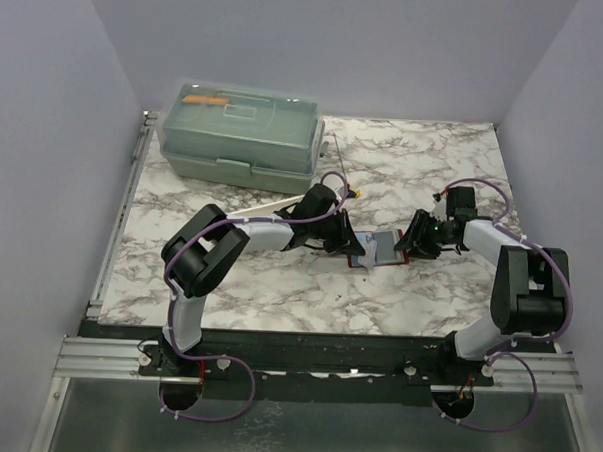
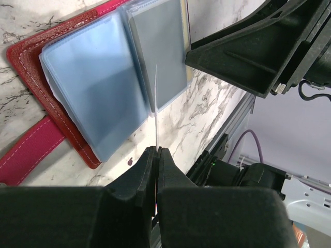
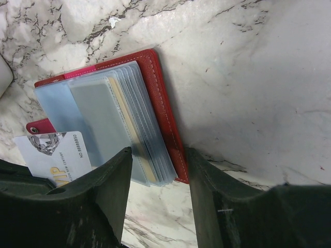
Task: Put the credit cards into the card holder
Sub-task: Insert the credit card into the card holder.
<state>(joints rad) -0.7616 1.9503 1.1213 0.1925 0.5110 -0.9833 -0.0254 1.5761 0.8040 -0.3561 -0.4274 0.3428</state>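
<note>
Lying open on the marble-patterned bench (image 1: pixel 434 172), centre of the top view: one red card holder (image 1: pixel 379 247), stitched cover down, a stack of clear plastic sleeves (image 3: pixel 129 119) fanned upward.

- Closure strap (image 3: pixel 37 126): pink, with a metal snap, extending from the holder's edge flat on the bench.
- Grey-blue card (image 2: pixel 158 57): seated inside one sleeve, upper centre of the left wrist view.
- Credit card (image 3: pixel 51 155): white face, "VIP" print and a number line. It sits at the lower left of the right wrist view, just beside the holder's open sleeves. Seen edge-on in the left wrist view as a thin pale line rising over the sleeves. Whether its tip touches a sleeve cannot be told.
- Left claw (image 2: pixel 156 152): jaws together, clamped on the lower end of the credit card, just left of the holder in the top view.
- Right claw (image 3: pixel 158 191): jaws apart, nothing gripped. The fingers (image 3: pixel 111 191) stand either side of the holder's lower right corner, one over the sleeve edges, the other beside the red cover.
- Tool box (image 1: pixel 240 133): translucent green, lid closed, upper left of the bench, well apart from the holder.
</note>
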